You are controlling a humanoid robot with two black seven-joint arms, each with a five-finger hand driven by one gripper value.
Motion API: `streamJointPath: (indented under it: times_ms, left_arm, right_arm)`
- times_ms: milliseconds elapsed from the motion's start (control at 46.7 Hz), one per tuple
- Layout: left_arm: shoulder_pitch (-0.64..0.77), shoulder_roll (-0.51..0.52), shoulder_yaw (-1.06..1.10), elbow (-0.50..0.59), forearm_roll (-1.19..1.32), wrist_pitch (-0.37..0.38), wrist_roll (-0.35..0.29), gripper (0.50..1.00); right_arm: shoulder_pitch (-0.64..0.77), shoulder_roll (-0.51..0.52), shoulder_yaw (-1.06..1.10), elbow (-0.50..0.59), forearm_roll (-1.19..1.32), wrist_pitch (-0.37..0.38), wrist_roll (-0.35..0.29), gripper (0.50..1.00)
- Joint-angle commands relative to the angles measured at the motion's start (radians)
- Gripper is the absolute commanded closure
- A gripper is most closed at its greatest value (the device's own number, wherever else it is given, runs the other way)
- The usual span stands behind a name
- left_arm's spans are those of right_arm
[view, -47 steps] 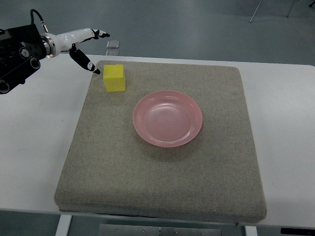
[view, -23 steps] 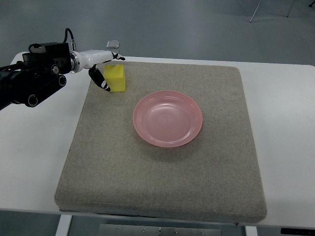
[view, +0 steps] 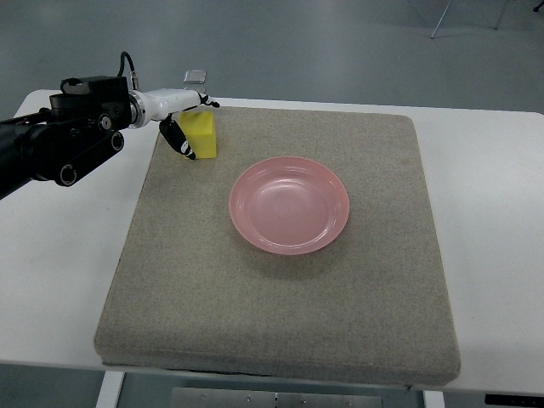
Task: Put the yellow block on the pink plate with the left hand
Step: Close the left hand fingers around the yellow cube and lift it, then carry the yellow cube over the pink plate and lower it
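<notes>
Since 0.5 s ago, left hand (view: 181, 119) shifted slightly right, fingers spread around one yellow block (view: 201, 135); one pink plate (view: 289, 205) beyond, unobstructed.

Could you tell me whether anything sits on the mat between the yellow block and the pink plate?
Nothing visible does. The yellow block sits at the mat's far left corner with the left hand around it, and only bare mat lies between it and the empty pink plate.
</notes>
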Motion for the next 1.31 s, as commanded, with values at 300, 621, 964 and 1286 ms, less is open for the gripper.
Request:
streamJointPath:
  times_ms: [300,621,964,1286]
  left_arm:
    - [-0.001,-0.002,0.002,0.008,0.005,0.000,-0.002,0.805]
    - [-0.046,0.012,0.002,-0.002,0.003,-0.006,-0.003,1.000]
    - [-0.107,0.147,-0.003,-0.282,-0.004,-0.086,-0.020,1.000]
    - [-0.106,0.195,-0.001,-0.583,0.000,-0.117,-0.037,1.000]
  right_arm:
    - [0.000,0.000,0.000,0.000,0.000,0.000,0.000,0.576]
    - [0.000,0.000,0.000,0.000,0.000,0.000,0.000,0.576]
    - [0.000,0.000,0.000,0.000,0.000,0.000,0.000,0.576]
    - [0.000,0.000,0.000,0.000,0.000,0.000,0.000,0.576]
